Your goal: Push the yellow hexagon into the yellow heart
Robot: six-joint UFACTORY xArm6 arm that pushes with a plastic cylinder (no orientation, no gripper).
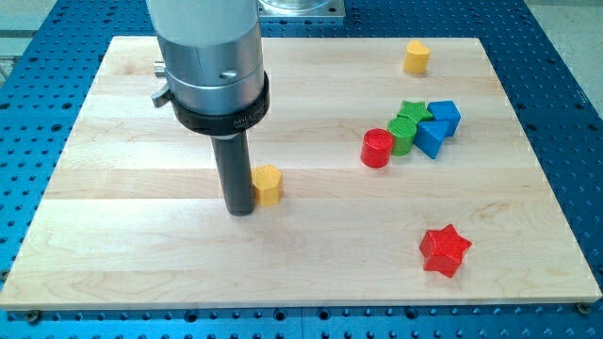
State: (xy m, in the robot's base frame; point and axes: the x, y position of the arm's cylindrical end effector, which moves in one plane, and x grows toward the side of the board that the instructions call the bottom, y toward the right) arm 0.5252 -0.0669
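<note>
The yellow hexagon (268, 184) lies on the wooden board left of centre. My tip (240, 211) rests on the board right beside the hexagon's left side, touching or nearly touching it. The yellow heart (416, 56) sits far off at the view's top right, near the board's top edge. The arm's grey body (209, 56) hangs over the top left of the board and hides the wood behind it.
Between hexagon and heart, towards the right, stands a cluster: a red cylinder (377, 148), a green cylinder (403, 135), a green star (412, 111), a blue cube (444, 116) and a blue triangular block (431, 137). A red star (444, 250) lies at the bottom right.
</note>
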